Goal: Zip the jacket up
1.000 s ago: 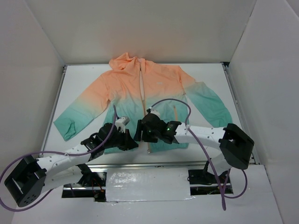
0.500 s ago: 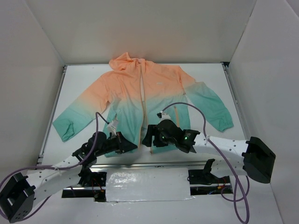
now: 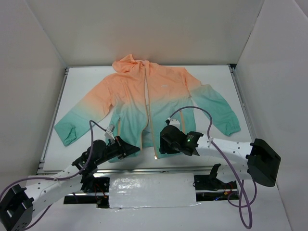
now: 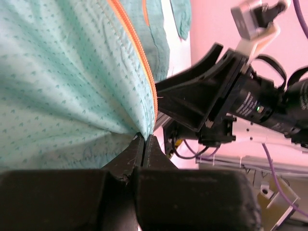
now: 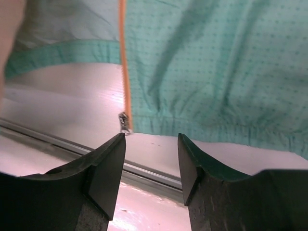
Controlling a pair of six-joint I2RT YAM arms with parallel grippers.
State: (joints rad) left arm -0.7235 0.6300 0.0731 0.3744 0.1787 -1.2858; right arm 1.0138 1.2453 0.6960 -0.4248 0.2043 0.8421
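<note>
The jacket (image 3: 163, 91) lies flat on the table, orange at the hood and teal at the hem, its front panels parted near the bottom. My left gripper (image 3: 136, 150) is shut on the teal hem corner (image 4: 144, 126) of the left front panel, beside the orange zipper tape (image 4: 137, 50). My right gripper (image 3: 162, 141) hovers open over the right panel's hem, holding nothing. In the right wrist view the small metal zipper pull (image 5: 125, 122) hangs at the end of the orange tape (image 5: 122, 57), just beyond the left fingertip (image 5: 113, 154) and untouched.
The table's metal front rail (image 5: 144, 171) runs just below the hem. White walls enclose the table on three sides. The right arm's gripper body (image 4: 216, 96) sits close to the right of my left fingers. Purple cables loop above both arms.
The right gripper has drawn back right off the zipper's lower end, leaving the pull uncovered. The left arm has risen a little, still clamped on the hem.
</note>
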